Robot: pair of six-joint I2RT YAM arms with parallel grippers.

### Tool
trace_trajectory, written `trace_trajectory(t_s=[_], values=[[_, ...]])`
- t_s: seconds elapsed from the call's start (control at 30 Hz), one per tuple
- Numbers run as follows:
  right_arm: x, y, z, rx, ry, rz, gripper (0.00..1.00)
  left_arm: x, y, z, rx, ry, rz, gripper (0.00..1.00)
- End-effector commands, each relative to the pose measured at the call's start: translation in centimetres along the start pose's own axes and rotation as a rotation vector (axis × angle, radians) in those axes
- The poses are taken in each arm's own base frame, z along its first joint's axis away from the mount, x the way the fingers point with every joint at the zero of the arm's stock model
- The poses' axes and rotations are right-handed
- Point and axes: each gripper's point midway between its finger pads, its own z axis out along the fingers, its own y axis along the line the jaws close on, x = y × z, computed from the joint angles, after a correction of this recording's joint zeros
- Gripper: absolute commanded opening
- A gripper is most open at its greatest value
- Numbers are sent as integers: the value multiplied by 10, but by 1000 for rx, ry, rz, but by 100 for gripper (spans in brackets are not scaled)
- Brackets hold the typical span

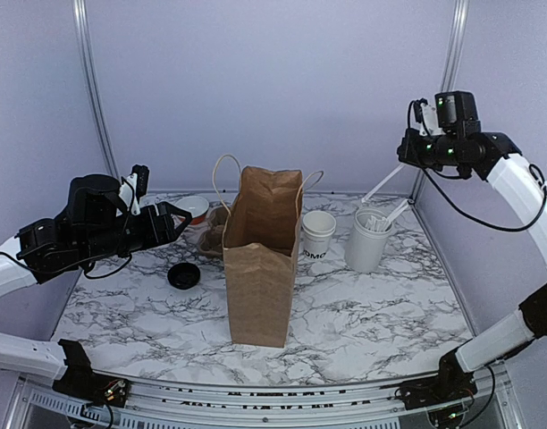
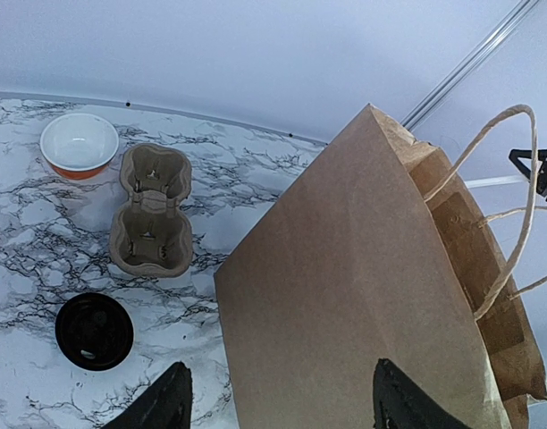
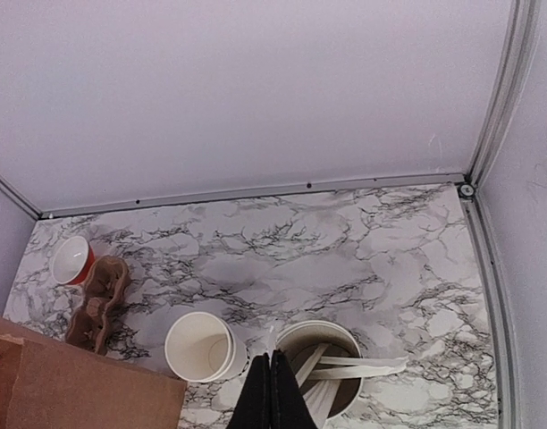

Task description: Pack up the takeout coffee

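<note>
Left fingers gaping, empty, likely lining up on black lid lying lower left; right fingers pinching a thin white stick. Lettered white cup standing just right of open paper bag, awaiting packing.

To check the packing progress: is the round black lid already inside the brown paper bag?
No, the black lid lies flat on the marble table, outside and to the left of the brown paper bag.
</note>
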Motion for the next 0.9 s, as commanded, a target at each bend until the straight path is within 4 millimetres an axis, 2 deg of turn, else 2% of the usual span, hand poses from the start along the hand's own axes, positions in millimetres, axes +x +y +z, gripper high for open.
trace_trajectory(t_s=[0.0,0.27,0.47,0.57,0.73,0.87], values=[[-33,33,-39,-148,-96,11,0,-11,-7,-1,22,-29,1,70],[-65,86,-85,-350,-200,17,0,-11,-7,-1,25,-27,0,70],[-78,133,-111,-449,-251,-18,0,-10,-7,-2,27,-29,-4,70],[-84,147,-123,-477,-288,-28,0,-10,-7,-3,30,-31,-5,69],[-79,179,-132,-571,-294,-64,0,-10,-7,-4,33,-33,-6,70],[-60,210,-129,-636,-226,-140,0,-10,-6,-4,34,-32,-7,69]])
